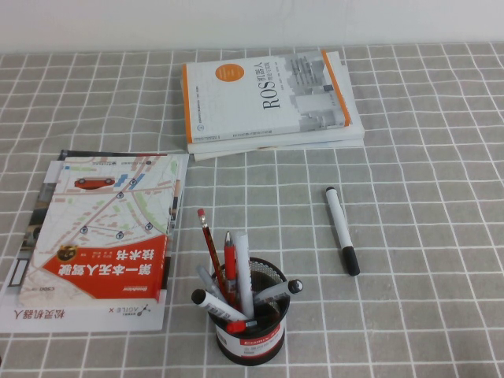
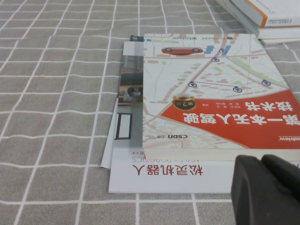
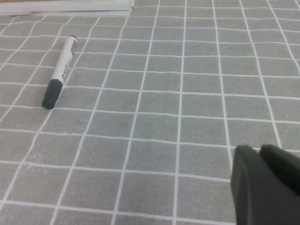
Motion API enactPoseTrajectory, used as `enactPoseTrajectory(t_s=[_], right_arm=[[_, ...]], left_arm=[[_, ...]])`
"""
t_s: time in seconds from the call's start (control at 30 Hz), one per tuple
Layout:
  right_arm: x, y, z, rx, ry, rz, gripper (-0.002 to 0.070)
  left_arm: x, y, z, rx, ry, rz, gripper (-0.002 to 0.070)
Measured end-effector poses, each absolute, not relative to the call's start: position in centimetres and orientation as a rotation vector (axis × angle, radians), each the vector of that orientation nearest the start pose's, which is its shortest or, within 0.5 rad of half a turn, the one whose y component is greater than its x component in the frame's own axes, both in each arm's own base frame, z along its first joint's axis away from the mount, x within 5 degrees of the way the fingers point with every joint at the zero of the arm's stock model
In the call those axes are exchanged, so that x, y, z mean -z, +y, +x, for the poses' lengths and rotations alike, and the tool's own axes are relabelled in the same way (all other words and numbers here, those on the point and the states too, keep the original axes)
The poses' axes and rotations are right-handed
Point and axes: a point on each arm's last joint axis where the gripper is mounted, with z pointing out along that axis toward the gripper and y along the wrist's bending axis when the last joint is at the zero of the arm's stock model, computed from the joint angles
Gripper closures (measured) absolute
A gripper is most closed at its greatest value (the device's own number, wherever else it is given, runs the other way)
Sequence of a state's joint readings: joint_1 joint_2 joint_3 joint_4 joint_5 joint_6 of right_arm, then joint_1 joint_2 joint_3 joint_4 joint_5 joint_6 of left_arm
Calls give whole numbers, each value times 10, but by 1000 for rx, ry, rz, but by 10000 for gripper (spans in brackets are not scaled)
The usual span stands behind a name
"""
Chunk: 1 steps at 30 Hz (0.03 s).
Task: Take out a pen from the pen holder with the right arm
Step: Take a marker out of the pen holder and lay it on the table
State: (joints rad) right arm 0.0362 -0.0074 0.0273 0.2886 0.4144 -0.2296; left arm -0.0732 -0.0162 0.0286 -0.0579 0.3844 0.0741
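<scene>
The black mesh pen holder [image 1: 250, 340] stands upright, crowded with pens leaning outward. 1 white marker [image 1: 342, 230] with a black cap lies flat, apart on its right.

"ROS" on white book [image 1: 268, 94], "CSDN" on red map book [image 2: 211, 93]

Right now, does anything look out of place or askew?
One marker lies loose on the cloth, apart from the pen holder. The left gripper hovers by the map book; right gripper over bare cloth near that marker.
</scene>
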Motion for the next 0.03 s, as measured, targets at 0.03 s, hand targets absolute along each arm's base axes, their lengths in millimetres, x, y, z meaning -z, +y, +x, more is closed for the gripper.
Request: enactPoseTrajectory(t_s=[0.03], right_arm=[[-169,12,51,-158,1902,-78,688]], left_arm=[[-170,-6,52,57,1877,103,678]])
